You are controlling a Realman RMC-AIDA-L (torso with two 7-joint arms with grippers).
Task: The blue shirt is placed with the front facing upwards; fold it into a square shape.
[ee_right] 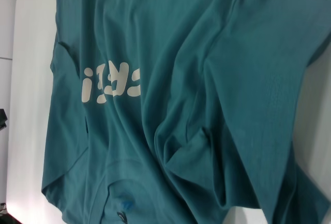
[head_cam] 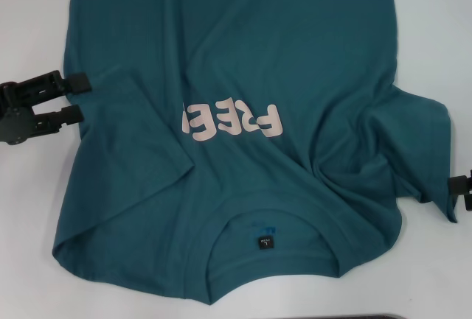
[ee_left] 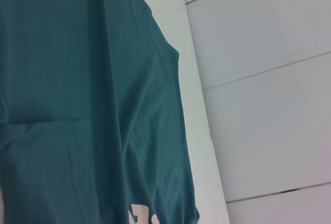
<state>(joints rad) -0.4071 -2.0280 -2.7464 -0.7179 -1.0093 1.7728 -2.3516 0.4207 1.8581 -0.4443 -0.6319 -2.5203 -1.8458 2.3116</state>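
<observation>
Shirt: blue shirt (head_cam: pixel 251 76) lies front up on a white table (head_cam: pixel 33 9), spread over most of the head view, its collar end nearest the robot and its hem end running out of view at the far edge.
Lettering: pale pink-white block letters (head_cam: pixel 232 121) sit on the chest, upside down from the head camera; the letters on the robot's left end are partly covered by a fold of cloth.
Collar: round collar (head_cam: pixel 269 223) opens toward the near edge, with a small black neck tag (head_cam: pixel 266 242) inside it and a bit of bright blue just above the tag.
Left sleeve side: cloth on the robot's left is folded inward over the body, making a diagonal flap (head_cam: pixel 136 135) that reaches the lettering.
Right sleeve side: right sleeve (head_cam: pixel 413 131) is bunched and creased, with deep wrinkles running from it toward the chest.
Left gripper: left gripper (head_cam: pixel 77 98) hovers at the shirt's left edge, beside the folded flap; its two black fingers (head_cam: pixel 74 83) are spread apart with nothing between them.
Right gripper: right gripper (head_cam: pixel 461 186) shows only as a black tip at the right border of the head view, just beside the bunched sleeve; whether it is spread or closed, I cannot tell.
Surroundings: the left wrist view shows the shirt's edge against the white table top and pale panels (ee_left: pixel 269 110) beyond it.
</observation>
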